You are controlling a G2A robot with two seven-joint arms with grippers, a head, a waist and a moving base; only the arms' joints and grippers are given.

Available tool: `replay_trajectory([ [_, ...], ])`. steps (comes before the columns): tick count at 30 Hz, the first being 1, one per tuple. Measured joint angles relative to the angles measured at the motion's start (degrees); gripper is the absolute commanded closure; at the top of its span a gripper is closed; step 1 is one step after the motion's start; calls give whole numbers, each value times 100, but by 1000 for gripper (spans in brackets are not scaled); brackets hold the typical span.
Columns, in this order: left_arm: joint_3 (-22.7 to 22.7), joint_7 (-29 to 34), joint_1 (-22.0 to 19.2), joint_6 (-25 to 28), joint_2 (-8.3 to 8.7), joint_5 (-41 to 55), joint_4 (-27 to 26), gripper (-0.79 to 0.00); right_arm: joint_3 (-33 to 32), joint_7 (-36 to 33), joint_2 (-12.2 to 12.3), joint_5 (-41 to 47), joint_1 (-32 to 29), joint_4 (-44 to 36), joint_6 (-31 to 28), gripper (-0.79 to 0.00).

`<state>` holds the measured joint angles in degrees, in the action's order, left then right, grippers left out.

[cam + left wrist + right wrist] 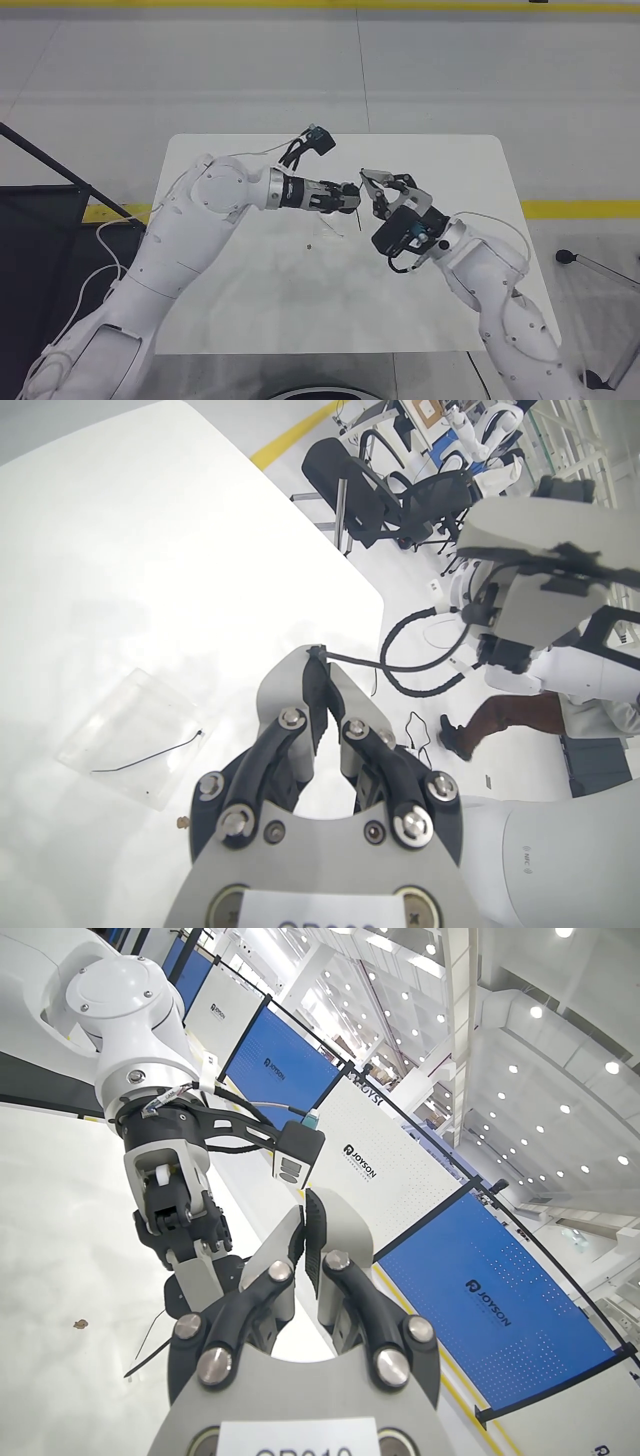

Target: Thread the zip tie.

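Top view, just right of frame centre: left gripper [350, 196] is hovering over the white table [250, 300], fingers pressing together and pinching the zip tie [357, 220]; the tie's tail is hanging down toward the tabletop; right gripper [372, 184] is sitting just beside it on the right, fingers pressing tight together; a second tie [145, 757] is lying inside a clear bag [115, 725] on the table.

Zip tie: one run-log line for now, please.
tie: held in left gripper | left gripper: shut, over table | right gripper: shut
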<state>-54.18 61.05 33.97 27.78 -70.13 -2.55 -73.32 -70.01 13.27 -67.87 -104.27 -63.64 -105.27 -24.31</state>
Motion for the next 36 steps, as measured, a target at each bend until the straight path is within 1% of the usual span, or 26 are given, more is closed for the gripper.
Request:
replay_trajectory([
  [12,29,25,36,-21,28,-30,-123,0,5,-194,-10,-270,-67,-70,482,0],
  [23,40,6,47,-152,40,88,-136,0,-7,-204,-25,-447,-132,-129,882,0],
  [31,66,61,18,-184,42,199,-92,0,-23,-159,-31,-501,-200,-161,1005,0],
  [36,93,72,-11,-223,37,251,-62,0,-2,-102,-32,-543,-223,-175,978,0],
])
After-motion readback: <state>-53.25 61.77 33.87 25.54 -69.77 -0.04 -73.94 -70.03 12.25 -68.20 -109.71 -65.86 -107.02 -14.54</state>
